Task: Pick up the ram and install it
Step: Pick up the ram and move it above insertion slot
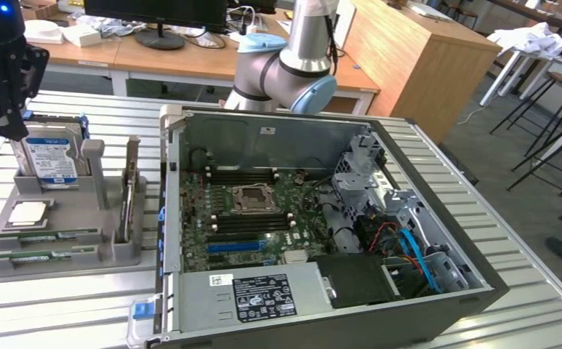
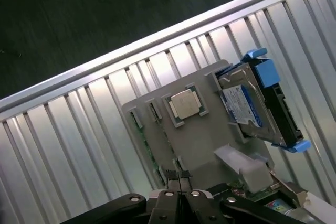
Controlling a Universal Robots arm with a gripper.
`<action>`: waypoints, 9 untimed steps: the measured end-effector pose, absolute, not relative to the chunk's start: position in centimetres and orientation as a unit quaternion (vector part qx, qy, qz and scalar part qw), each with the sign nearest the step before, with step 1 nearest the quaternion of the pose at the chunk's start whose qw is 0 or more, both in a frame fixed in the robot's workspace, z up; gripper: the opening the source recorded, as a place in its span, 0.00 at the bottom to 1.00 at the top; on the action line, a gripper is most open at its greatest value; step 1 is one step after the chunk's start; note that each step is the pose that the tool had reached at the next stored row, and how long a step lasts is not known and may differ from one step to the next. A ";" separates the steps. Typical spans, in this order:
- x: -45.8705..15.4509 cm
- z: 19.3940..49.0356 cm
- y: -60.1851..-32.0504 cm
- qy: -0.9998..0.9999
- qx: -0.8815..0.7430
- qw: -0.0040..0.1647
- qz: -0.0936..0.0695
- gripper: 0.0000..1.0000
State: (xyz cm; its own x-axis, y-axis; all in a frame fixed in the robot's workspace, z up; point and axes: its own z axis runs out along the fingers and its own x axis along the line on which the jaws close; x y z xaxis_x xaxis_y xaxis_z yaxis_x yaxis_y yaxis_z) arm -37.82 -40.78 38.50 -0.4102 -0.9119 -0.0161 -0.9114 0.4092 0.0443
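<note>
While the gripper [image 1: 14,131] [image 2: 179,178] hangs over the grey tray [image 1: 115,251], its fingers pressed together on nothing, the ram [image 1: 40,236] stands on its long edge in a slot of that tray. A twin stick [image 1: 36,256] lies alongside it, just beside the silver processor [image 1: 27,212] seated there.

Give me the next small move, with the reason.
Probably shift the gripper across to above the ram: it hangs shut and empty by the hard drive, while the ram lies untouched at the other end of the grey tray.
</note>
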 end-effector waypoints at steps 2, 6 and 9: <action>-37.8 38.5 -40.8 -0.831 0.556 0.006 -0.023 0.10; -37.8 38.4 -40.8 -0.813 0.582 0.006 -0.023 0.10; -37.8 38.4 -40.8 -0.799 0.601 0.007 -0.023 0.10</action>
State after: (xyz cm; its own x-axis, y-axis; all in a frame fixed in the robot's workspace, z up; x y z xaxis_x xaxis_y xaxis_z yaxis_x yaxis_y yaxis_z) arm -37.82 -40.78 38.43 -0.2766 -0.9609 -0.0161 -0.9602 0.2756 0.0443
